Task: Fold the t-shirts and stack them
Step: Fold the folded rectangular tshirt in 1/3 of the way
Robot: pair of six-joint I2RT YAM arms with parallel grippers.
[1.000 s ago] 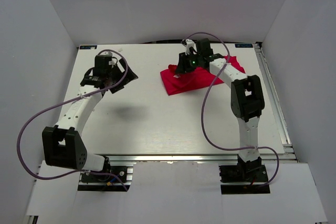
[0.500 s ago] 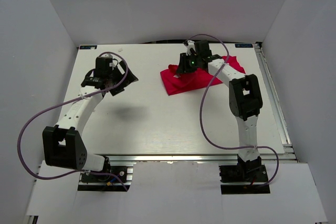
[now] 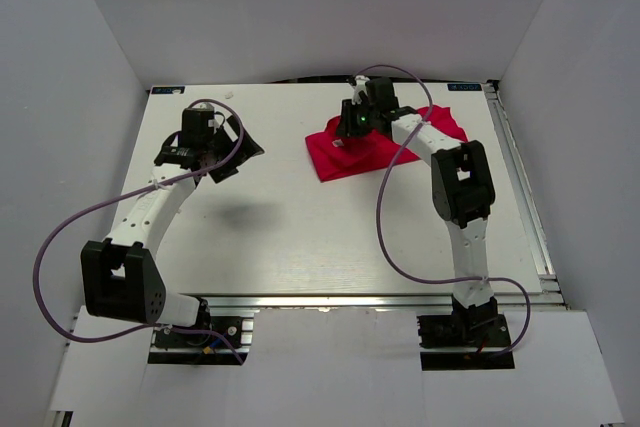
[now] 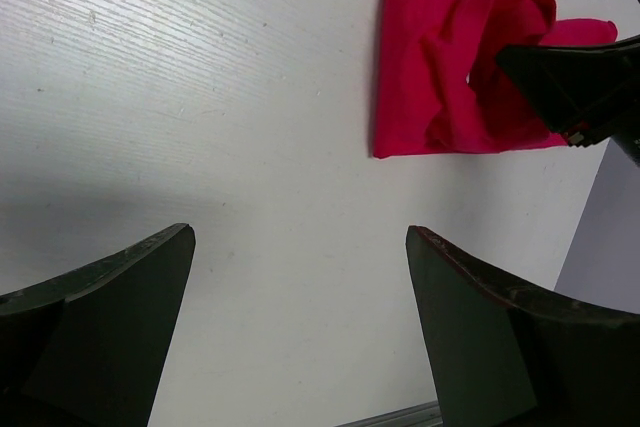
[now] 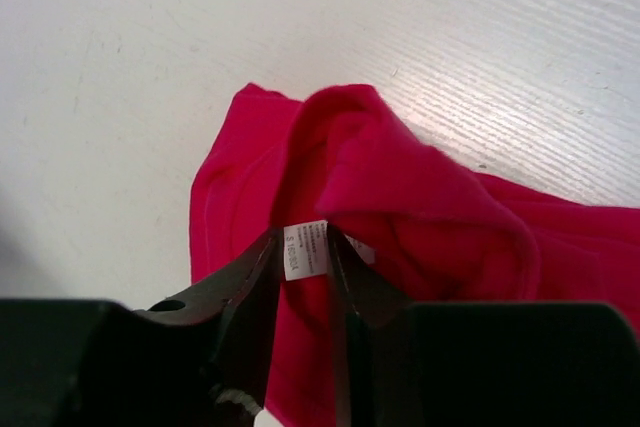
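Observation:
The red t-shirt lies crumpled at the far right of the table, with one part pulled up into a hump. My right gripper is over its left part. In the right wrist view, the right gripper is closing on a raised fold of the shirt, with the white care label between its fingers. In the left wrist view, the same shirt appears at the upper right, beneath the right gripper's dark finger. My left gripper hangs wide open over bare table, far from the shirt.
White walls enclose the table on three sides. A metal rail runs along the right edge, close to the shirt. Purple cables loop from both arms. Bare white tabletop lies between the arms.
The right gripper has narrowed onto the shirt fold and shifted slightly toward the far edge. The left arm has not moved.

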